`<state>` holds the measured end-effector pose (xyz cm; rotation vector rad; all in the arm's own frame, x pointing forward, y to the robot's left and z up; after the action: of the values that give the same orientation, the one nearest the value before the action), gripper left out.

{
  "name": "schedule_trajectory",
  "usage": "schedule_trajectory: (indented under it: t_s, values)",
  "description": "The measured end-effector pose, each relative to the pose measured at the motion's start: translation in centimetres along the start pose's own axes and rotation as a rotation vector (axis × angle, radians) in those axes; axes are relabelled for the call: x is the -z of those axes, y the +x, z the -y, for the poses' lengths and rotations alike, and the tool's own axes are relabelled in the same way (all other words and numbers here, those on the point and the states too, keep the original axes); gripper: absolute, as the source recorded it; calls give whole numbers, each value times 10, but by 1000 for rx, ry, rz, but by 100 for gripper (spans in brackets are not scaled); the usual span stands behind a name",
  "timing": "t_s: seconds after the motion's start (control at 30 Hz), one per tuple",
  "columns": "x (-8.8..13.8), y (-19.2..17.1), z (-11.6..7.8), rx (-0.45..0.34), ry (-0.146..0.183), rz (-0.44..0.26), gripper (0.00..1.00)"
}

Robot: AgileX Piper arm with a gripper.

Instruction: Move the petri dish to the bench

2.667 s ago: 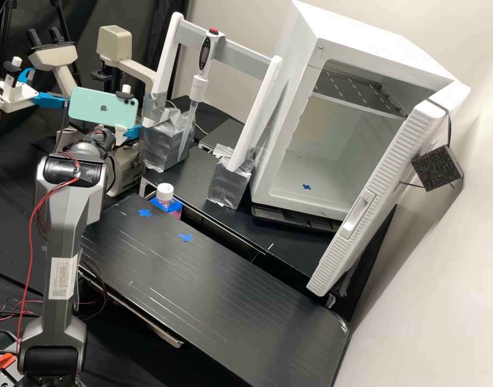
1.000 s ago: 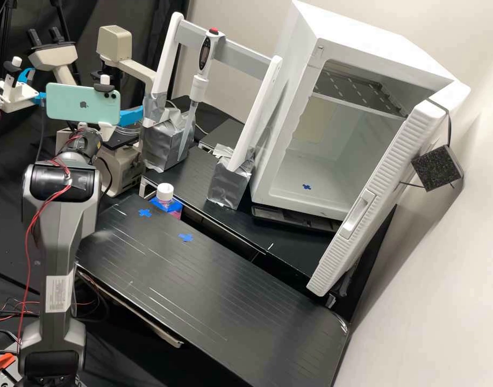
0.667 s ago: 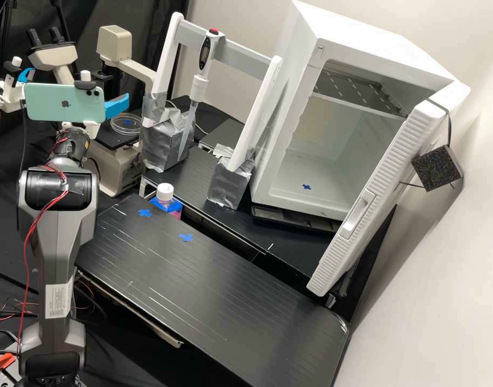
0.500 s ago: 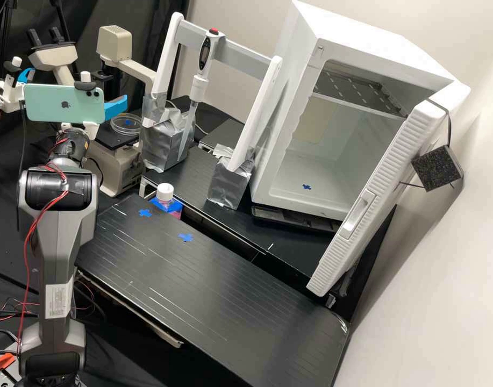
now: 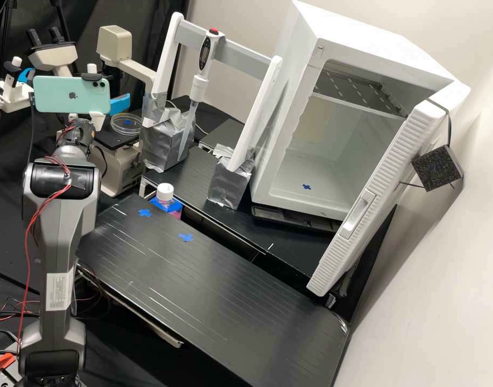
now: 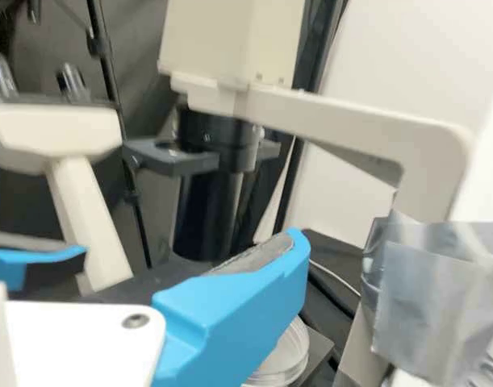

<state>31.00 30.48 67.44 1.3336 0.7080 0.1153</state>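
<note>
The gripper (image 5: 120, 103) is at the microscope, partly behind the phone mounted on the arm, with one blue finger showing just above and left of the petri dish. The clear petri dish (image 5: 126, 124) lies flat on the dark microscope stage (image 5: 107, 139). In the wrist view the gripper (image 6: 190, 248) is open, its two blue fingers wide apart with no object held. One finger partly covers the petri dish (image 6: 288, 356) there. The black bench (image 5: 203, 290) carries two blue tape crosses, one of them (image 5: 186, 237) nearer its middle.
Beside the stage stands a foil-wrapped foot (image 5: 165, 142) of the white frame holding a pipette (image 5: 200, 80). A capped bottle (image 5: 165, 193) stands at the bench's far edge. Farther right is the open white incubator (image 5: 327, 161) with its door (image 5: 375, 199) swung out.
The arm first swung left, uncovering the petri dish to the high view, then shifted slightly back right and up over the last half second. The dish has stayed on the stage.
</note>
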Motion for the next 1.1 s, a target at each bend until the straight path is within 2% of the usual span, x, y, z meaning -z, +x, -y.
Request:
schedule_trajectory:
  t_s: [0.13,0.27,0.43,0.5,0.57,0.63,0.77,0.9,1.0,1.1]
  values:
    - [-10,15,-2,22,5,51,100]
    - [-22,29,-4,42,33,101,100]
    - [-33,40,-5,64,44,133,100]
    - [-36,44,-5,71,70,149,100]
    - [-39,48,-4,74,70,154,100]
    - [-40,51,-3,71,87,158,100]
    - [-42,56,-1,89,66,167,100]
    - [-46,60,-1,101,85,190,100]
    - [-49,63,2,104,71,198,100]
    - [-51,64,2,109,71,201,100]
